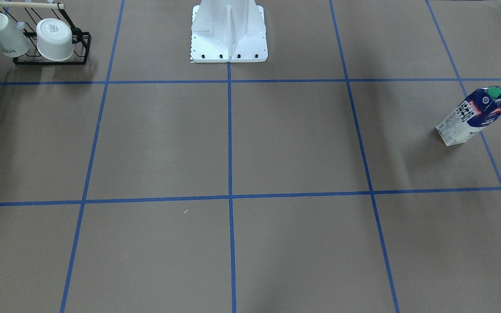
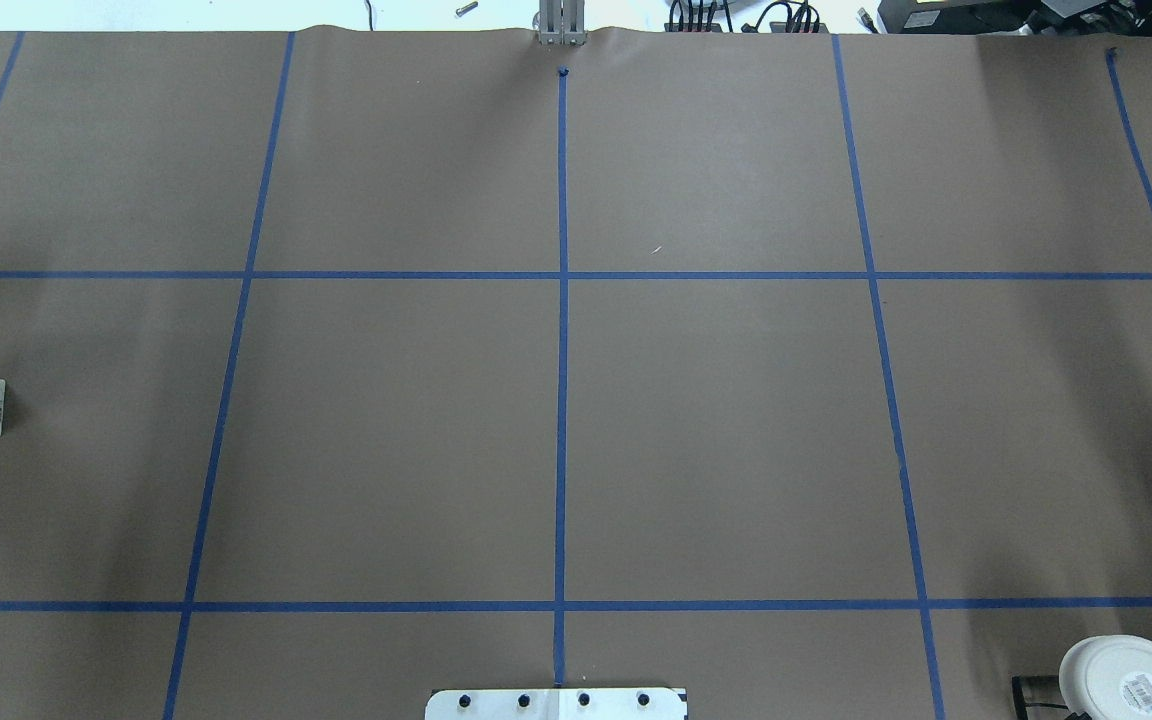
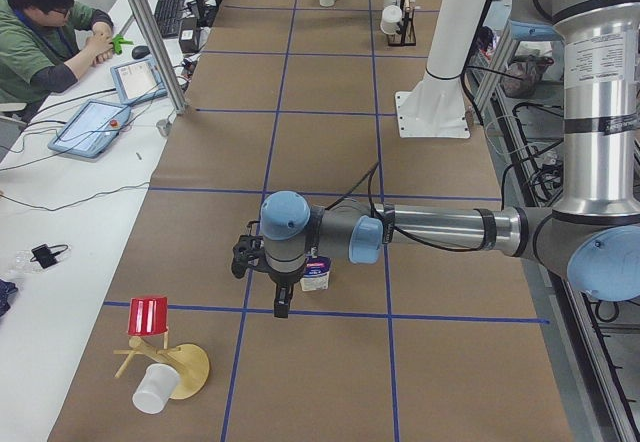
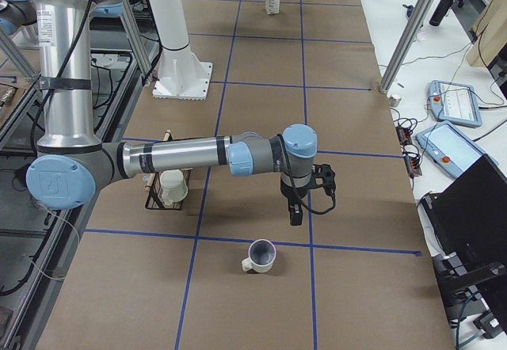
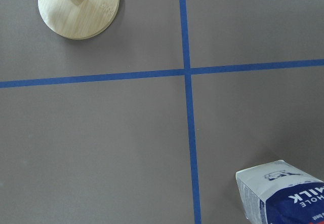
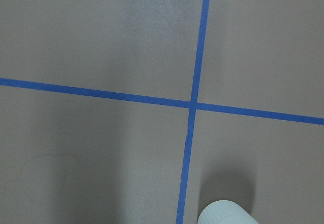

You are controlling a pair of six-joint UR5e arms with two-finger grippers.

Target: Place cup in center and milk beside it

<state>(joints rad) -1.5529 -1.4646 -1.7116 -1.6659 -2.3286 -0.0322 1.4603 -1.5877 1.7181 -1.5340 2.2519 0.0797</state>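
The cup (image 4: 260,255), a plain white mug with a grey inside, stands upright on the paper at the robot's right end of the table. Its rim shows at the bottom of the right wrist view (image 6: 225,215). My right gripper (image 4: 295,212) hangs above and just beyond it, apart from it. The milk (image 1: 474,115), a blue and white carton with a green cap, stands at the left end. My left gripper (image 3: 280,304) hangs right beside it (image 3: 316,274). I cannot tell whether either gripper is open. The center (image 2: 716,440) is bare brown paper.
A black wire rack (image 1: 52,58) with two other white cups stands near the right arm's side. A wooden stand (image 3: 178,367) with a red cup and a white cup sits beyond the milk. The robot's white base (image 1: 228,43) stands at the table's middle edge.
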